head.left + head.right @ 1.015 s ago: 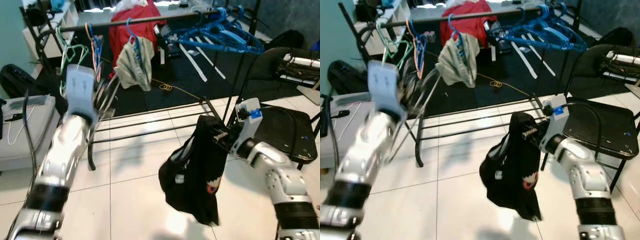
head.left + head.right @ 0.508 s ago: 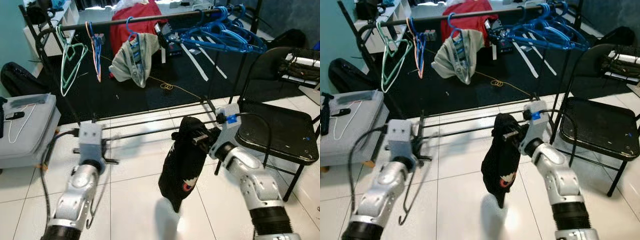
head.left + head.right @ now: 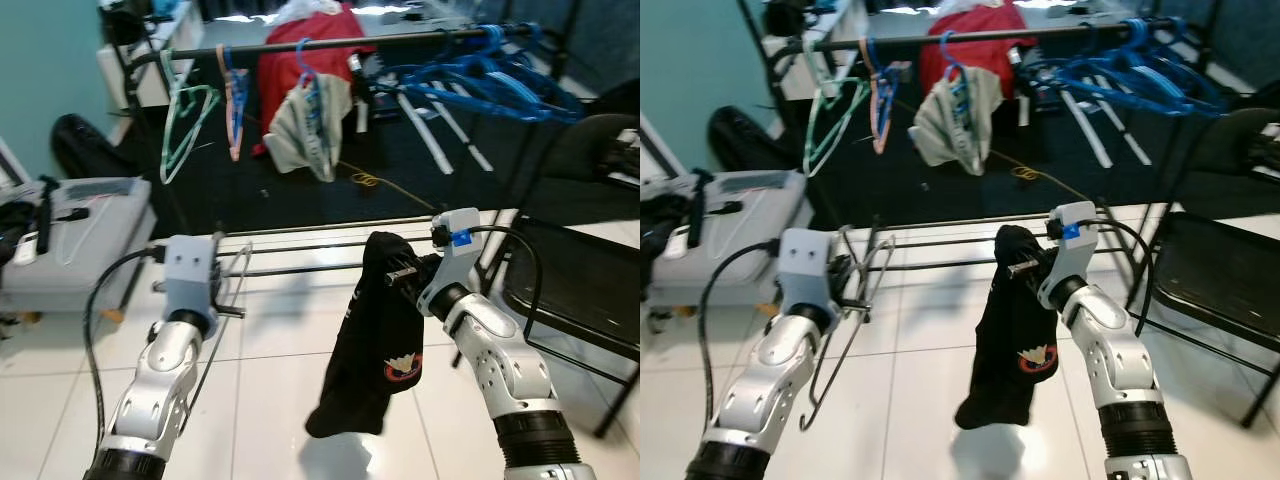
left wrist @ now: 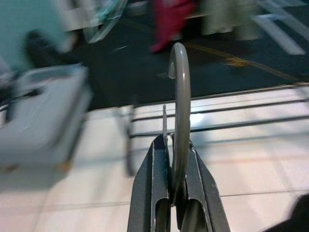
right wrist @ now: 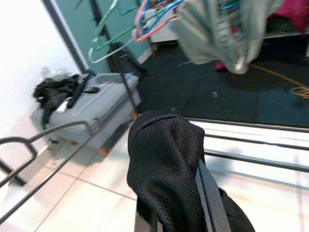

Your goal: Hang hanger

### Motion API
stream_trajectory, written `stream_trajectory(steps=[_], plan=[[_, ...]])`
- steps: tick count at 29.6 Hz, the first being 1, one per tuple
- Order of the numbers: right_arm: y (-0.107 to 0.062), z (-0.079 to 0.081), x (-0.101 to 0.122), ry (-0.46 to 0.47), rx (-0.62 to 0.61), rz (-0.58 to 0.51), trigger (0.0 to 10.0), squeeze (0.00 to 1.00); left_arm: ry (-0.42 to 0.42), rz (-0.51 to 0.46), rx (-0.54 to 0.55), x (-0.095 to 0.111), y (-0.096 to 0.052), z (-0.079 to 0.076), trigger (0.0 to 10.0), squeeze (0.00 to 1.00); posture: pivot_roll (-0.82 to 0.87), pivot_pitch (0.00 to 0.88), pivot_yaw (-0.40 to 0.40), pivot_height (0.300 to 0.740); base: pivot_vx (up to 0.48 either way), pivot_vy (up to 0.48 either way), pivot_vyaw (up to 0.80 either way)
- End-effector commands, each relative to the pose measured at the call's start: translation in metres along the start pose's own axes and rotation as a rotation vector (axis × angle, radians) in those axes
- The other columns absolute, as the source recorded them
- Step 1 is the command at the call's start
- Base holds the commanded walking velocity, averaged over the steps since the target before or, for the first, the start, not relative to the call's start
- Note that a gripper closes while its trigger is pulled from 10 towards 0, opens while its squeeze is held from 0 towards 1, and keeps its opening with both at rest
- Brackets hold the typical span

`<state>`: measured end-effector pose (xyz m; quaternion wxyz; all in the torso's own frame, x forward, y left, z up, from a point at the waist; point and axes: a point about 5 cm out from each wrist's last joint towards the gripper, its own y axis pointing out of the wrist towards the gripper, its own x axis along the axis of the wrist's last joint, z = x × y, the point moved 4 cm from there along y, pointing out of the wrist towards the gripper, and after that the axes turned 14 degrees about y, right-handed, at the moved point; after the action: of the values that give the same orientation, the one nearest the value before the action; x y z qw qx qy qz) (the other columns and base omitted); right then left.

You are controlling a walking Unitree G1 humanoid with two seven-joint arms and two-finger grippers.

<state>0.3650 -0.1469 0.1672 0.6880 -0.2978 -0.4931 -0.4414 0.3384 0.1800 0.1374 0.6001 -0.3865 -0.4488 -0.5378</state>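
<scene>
Left gripper [image 3: 848,283] clamped on a grey wire hanger [image 3: 845,330], fingers [image 4: 157,193] pinched around the wire just below its curved hook [image 4: 179,96]; held low over the white tiled floor [image 3: 270,380], in front of the clothes rack's bottom rails [image 3: 320,240], with the hanger's frame trailing down and back beside the silver left arm [image 3: 765,385]. Right gripper [image 3: 395,278] closed on a black garment [image 3: 375,340] bearing a red and white print, cloth bunched over the fingers [image 5: 210,193] and hanging limp to just above the tiles, between the two arms. Beyond, a dark rail [image 3: 400,42] across the top of the rack carrying a pale green hanger [image 3: 185,115] and an orange and blue one [image 3: 235,95] towards the left, a blue hanger [image 3: 312,85] draped with a grey-green garment [image 3: 300,130] near the middle, and a cluster of blue hangers [image 3: 490,85] at the right end; something red [image 3: 300,55] behind the rail. Dark carpet [image 3: 400,190] under the rack with a small coil of yellow cord [image 3: 365,181] on it. Grey footstool [image 3: 730,215] on the floor at left with black items [image 5: 58,92] piled on its far end, teal wall [image 3: 40,70] behind it; black folding chair [image 3: 1220,290] at right, just beside the rack's upright
</scene>
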Motion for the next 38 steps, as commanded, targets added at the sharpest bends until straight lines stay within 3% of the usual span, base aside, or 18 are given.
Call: stream_trajectory(steps=[1,7,9,12,14,17,24,38], plan=[[0.000,0.002,0.002,-0.001,0.016,-0.021,10.0,0.00,0.002,0.016,0.012,-0.002,-0.003,0.001,10.0,0.00,-0.06,0.114,0.067,0.740,0.000,0.000,0.80],[-0.008,0.000,-0.001,-0.033,0.012,-0.003,10.0,0.00,-0.107,0.048,0.002,-0.013,-0.010,0.005,10.0,0.00,-0.04,0.107,0.067,0.740,0.000,0.000,0.80],[-0.008,0.000,-0.001,-0.033,0.012,-0.003,10.0,0.00,-0.107,0.048,0.002,-0.013,-0.010,0.005,10.0,0.00,-0.04,0.107,0.067,0.740,0.000,0.000,0.80],[-0.025,-0.003,-0.012,-0.042,-0.009,0.027,10.0,0.00,-0.090,0.040,-0.044,-0.016,-0.030,0.002,10.0,0.00,-0.03,0.108,0.060,0.740,0.000,0.000,0.80],[-0.025,-0.003,-0.012,-0.042,-0.009,0.027,10.0,0.00,-0.090,0.040,-0.044,-0.016,-0.030,0.002,10.0,0.00,-0.03,0.108,0.060,0.740,0.000,0.000,0.80],[-0.043,-0.015,-0.015,0.053,-0.083,-0.020,10.0,0.00,-0.073,0.045,-0.058,-0.020,-0.041,-0.001,10.0,0.00,-0.04,0.105,0.060,0.740,0.000,0.000,0.80],[-0.040,-0.019,-0.014,0.049,-0.098,-0.038,10.0,0.00,-0.059,0.038,-0.063,-0.017,-0.032,-0.007,10.0,0.00,-0.05,0.092,0.061,0.740,0.000,0.000,0.80],[-0.042,-0.019,-0.015,0.029,-0.103,-0.017,10.0,0.00,-0.066,0.061,-0.015,-0.023,-0.035,-0.001,10.0,0.00,-0.05,0.091,0.049,0.740,0.000,0.000,0.80]])
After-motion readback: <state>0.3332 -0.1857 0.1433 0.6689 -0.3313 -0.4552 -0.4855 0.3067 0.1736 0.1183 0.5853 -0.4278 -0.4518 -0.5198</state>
